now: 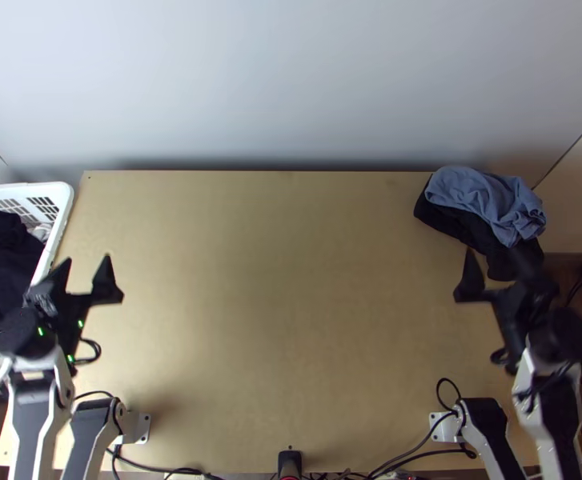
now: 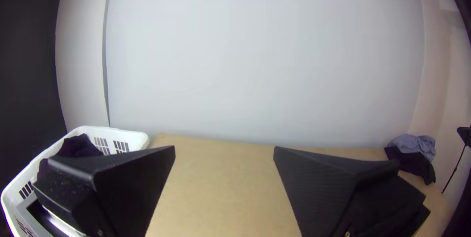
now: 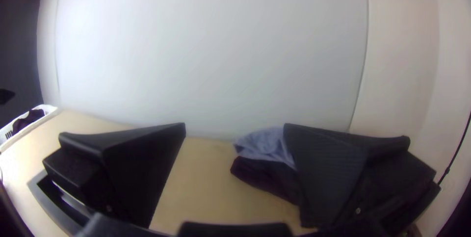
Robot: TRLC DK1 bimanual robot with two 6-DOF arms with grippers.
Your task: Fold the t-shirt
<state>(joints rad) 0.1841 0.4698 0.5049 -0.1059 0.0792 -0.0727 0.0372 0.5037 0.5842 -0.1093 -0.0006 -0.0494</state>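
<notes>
A blue-grey cloth (image 1: 491, 200) lies bunched on a dark cloth (image 1: 471, 230) at the table's far right corner; which piece is the t-shirt I cannot tell. My left gripper (image 1: 85, 260) stands open beside the basket at the left, nothing between its fingers. My right gripper (image 1: 495, 256) is open just nearer than the pile, holding nothing. In the left wrist view the left gripper (image 2: 224, 147) has its fingers wide apart. In the right wrist view the right gripper (image 3: 234, 125) is spread too, one finger covering part of the blue-grey cloth (image 3: 265, 144) and the dark cloth (image 3: 262, 174).
A white basket (image 1: 65, 210) with dark cloth (image 1: 2, 260) and some white cloth inside stands at the left edge. Bare wood of the table (image 1: 282, 296) spans the middle between the arms. A pale wall rises behind the far edge, and cables run along the near edge.
</notes>
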